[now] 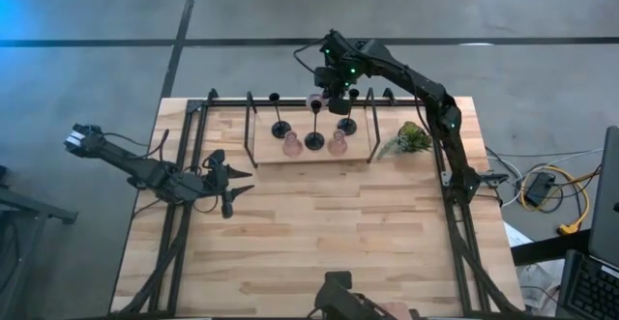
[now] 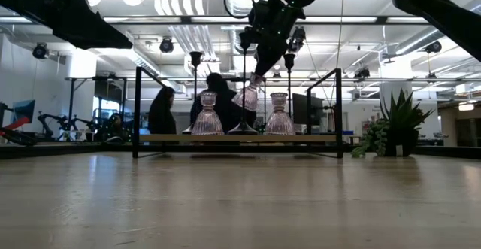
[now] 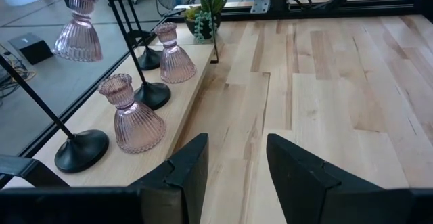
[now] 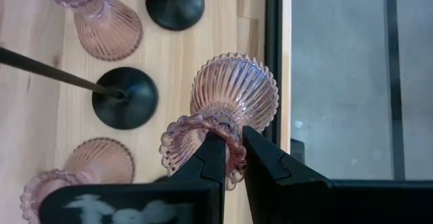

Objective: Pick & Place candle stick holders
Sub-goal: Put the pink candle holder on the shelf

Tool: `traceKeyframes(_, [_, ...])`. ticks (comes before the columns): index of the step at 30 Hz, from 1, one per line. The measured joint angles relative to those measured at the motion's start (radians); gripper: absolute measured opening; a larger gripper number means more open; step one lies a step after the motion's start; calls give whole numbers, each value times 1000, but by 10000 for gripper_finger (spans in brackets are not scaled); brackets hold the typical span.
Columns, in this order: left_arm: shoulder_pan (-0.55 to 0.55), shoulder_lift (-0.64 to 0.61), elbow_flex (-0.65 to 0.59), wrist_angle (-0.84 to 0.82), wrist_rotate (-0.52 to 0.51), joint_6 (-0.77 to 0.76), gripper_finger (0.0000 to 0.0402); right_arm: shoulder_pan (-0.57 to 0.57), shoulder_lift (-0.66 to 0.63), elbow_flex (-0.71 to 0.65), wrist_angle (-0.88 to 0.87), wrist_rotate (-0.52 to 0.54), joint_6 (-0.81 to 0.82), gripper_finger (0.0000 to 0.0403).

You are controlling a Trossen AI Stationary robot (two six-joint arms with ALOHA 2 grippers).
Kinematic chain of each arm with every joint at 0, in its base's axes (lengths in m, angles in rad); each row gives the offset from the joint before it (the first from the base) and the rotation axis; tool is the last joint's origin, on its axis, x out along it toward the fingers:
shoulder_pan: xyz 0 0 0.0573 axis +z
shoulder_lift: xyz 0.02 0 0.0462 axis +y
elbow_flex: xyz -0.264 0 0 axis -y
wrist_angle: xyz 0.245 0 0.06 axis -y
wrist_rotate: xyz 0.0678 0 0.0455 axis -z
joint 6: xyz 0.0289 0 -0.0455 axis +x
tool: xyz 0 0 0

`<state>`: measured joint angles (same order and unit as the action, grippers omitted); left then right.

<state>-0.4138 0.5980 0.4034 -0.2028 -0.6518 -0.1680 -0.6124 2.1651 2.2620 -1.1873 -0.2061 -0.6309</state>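
Note:
Three black thin-stemmed holders (image 1: 314, 138) and two pinkish ribbed holders (image 1: 291, 146) (image 1: 337, 145) stand on their bases on a wooden board (image 1: 309, 158) inside the black rack at the table's far middle. My right gripper (image 1: 334, 96) is above the board's far edge, shut on the third pinkish holder (image 2: 248, 95). My left gripper (image 1: 228, 190) is open and empty, high over the table's left middle. The left wrist view shows the standing pink holders (image 3: 132, 116) and the lifted one (image 3: 76, 29). My right gripper pinches the pinkish holder's frilled top rim (image 4: 233, 158) between its two fingers, one finger (image 4: 213, 158) over the cup's mouth and the other (image 4: 262, 160) outside. The fingers come from above. The holder hangs below them, tilted, its base (image 4: 237, 88) clear of the board.
The black rack frame (image 1: 208, 102) surrounds the board, with upright bars (image 2: 137, 110) (image 2: 338, 110) at its ends. A small green plant (image 1: 411, 138) stands right of the board. Bare wooden tabletop (image 1: 329, 233) lies on the near side. People show in the room behind (image 2: 161, 110).

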Motion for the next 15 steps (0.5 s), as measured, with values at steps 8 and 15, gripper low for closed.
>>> traceKeyframes(8, [0, 0, 0, 0, 0, 0, 154, 18, 0, -18, 29, -2, -22, 20])
traceKeyframes(15, [0, 0, 0, 0, 0, 0, 154, 31, 0, -59, 51, -4, -28, 20])
